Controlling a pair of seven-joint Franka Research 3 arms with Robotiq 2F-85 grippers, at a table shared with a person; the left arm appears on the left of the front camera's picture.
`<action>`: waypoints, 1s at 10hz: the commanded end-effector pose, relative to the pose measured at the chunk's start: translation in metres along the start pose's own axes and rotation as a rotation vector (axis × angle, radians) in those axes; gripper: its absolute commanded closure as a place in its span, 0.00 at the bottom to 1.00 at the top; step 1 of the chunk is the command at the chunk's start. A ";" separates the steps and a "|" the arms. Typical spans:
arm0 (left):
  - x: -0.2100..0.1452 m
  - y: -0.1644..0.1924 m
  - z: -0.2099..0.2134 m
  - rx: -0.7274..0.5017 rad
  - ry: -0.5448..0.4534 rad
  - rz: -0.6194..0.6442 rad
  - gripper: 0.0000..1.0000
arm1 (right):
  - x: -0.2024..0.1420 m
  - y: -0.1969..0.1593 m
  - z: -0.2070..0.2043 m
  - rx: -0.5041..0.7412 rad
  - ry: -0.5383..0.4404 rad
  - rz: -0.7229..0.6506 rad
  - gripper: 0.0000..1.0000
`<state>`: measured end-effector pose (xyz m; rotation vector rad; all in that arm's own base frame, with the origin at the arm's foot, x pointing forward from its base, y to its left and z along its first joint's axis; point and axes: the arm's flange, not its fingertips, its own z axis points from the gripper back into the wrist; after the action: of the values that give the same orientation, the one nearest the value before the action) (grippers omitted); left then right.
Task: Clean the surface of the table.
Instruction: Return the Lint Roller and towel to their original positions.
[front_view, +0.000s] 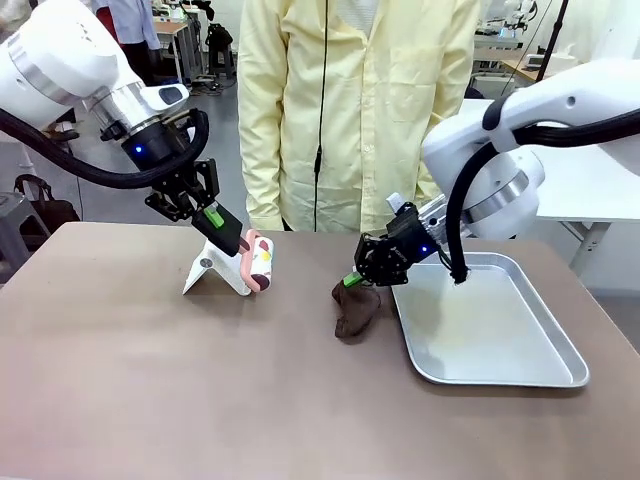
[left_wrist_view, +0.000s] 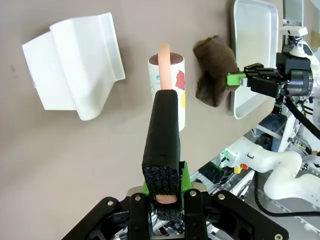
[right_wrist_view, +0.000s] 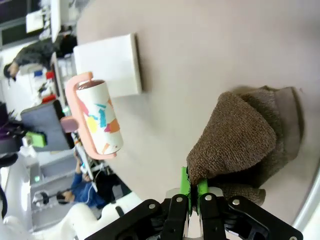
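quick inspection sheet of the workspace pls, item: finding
surface: brown table, no spills or crumbs seen
job's things: lint roller held just above the table; brown cloth pinched at its top, its bottom resting on the table beside the tray
clutter: white stand beside the roller; silver tray on the robot's right, nothing seen in it
hands: left hand shut on the roller's black handle; right hand shut on the cloth
cables: black hose along each arm; thin black cord hanging down the person's front
surroundings: person in a yellow coat standing at the far edge; other benches behind
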<state>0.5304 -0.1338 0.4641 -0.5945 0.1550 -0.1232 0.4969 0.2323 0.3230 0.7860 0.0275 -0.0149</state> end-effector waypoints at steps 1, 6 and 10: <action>0.016 0.001 0.002 0.029 0.017 0.029 0.78 | 0.002 0.007 -0.006 -0.111 -0.031 -0.067 0.94; 0.039 0.013 -0.004 0.041 -0.024 0.146 0.78 | 0.003 0.003 -0.011 -0.135 0.007 -0.054 0.94; 0.053 0.029 -0.006 0.060 0.027 0.142 0.78 | 0.005 -0.005 -0.016 -0.117 0.037 -0.067 0.94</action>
<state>0.5759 -0.1256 0.4329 -0.5435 0.1951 0.0043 0.4955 0.2372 0.3079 0.6623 0.0669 -0.0548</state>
